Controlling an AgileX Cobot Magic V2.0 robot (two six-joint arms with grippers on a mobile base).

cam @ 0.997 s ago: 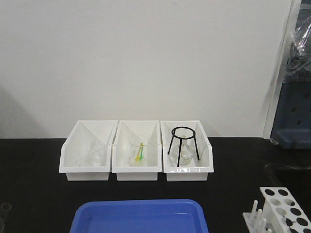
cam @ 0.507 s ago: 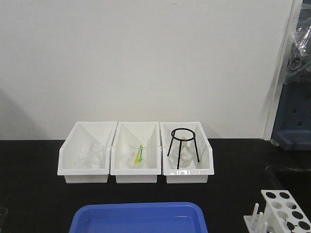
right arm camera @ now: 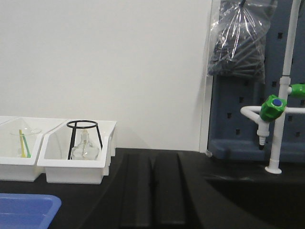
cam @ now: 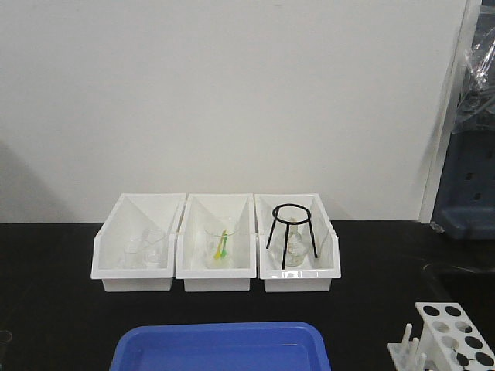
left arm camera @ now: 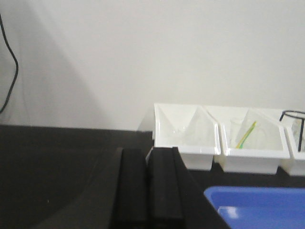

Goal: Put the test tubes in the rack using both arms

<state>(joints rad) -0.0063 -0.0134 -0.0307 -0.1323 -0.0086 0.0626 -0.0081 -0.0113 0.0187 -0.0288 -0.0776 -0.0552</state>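
Rack (cam: 451,318) stands on the black bench (cam: 46,278) right of the blue tray (cam: 220,348); left end effector (left arm camera: 147,155) and right end effector (right arm camera: 152,160) both pressed together, holding nothing

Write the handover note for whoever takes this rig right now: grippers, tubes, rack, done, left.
Left gripper: shut, holding nothing.
Right gripper: shut, empty too.
Rack: front right in the front view, partly cut off; the holes that show hold no tube.
Test tubes: none can be made out in any view; the visible part of the blue tray looks bare.
Done: nothing, as far as shown.
Left: find the tubes and move them all to the rack.
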